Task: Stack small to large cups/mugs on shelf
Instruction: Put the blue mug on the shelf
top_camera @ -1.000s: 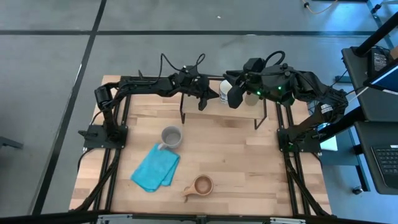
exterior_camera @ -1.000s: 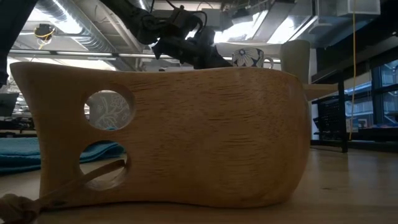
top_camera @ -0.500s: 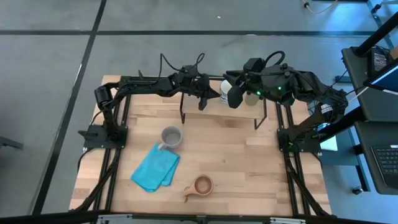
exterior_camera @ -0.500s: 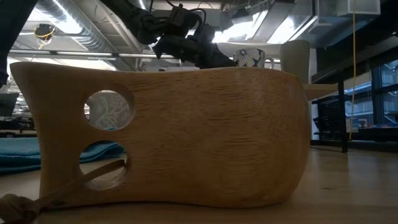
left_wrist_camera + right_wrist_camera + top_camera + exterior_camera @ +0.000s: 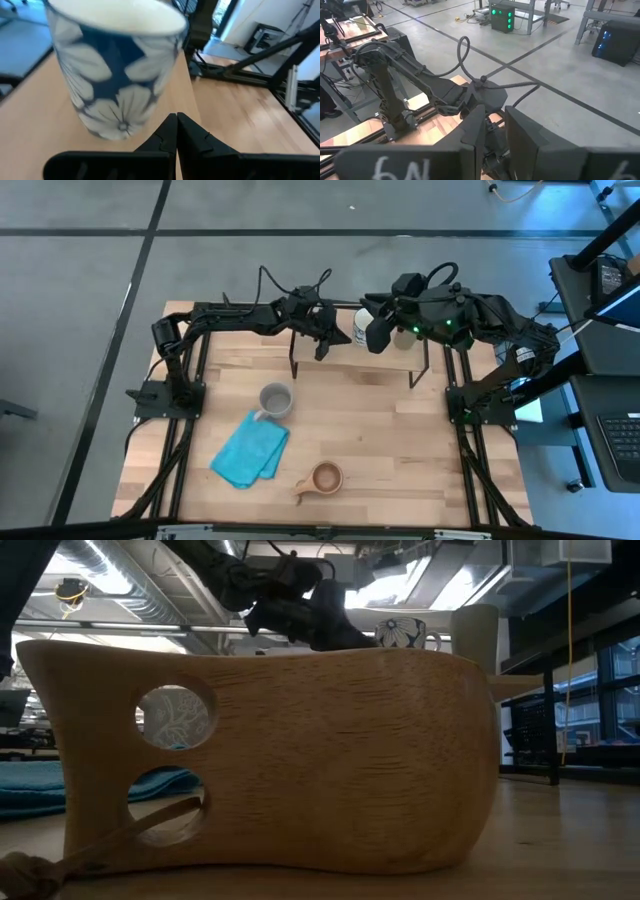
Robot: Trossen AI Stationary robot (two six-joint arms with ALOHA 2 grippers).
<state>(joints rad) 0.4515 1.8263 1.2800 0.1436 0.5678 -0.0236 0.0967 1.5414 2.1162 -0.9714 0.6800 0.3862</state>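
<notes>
The white mug (image 5: 361, 326) with blue flowers (image 5: 115, 65) stands upright on the shelf (image 5: 340, 350), and the olive-green tumbler (image 5: 404, 337) stands to its right. My left gripper (image 5: 320, 346) is shut and hovers low over the shelf just left of the white mug; its fingertips (image 5: 176, 120) are beside the mug's lower wall. My right gripper (image 5: 377, 336) hangs over the shelf between mug and tumbler, its fingers a little apart (image 5: 494, 125). The grey mug (image 5: 276, 399) and the wooden cup (image 5: 325, 477) rest upright on the table.
A blue cloth (image 5: 250, 450) lies crumpled on the table beside the grey mug. In the low view the wooden cup (image 5: 270, 760) fills the foreground and hides most of the table; the white mug (image 5: 400, 633) and the tumbler (image 5: 475, 625) show above it.
My left gripper has turned a little at the wrist and edged slightly toward the table's left, staying over the shelf. The cups and the right arm have kept still.
</notes>
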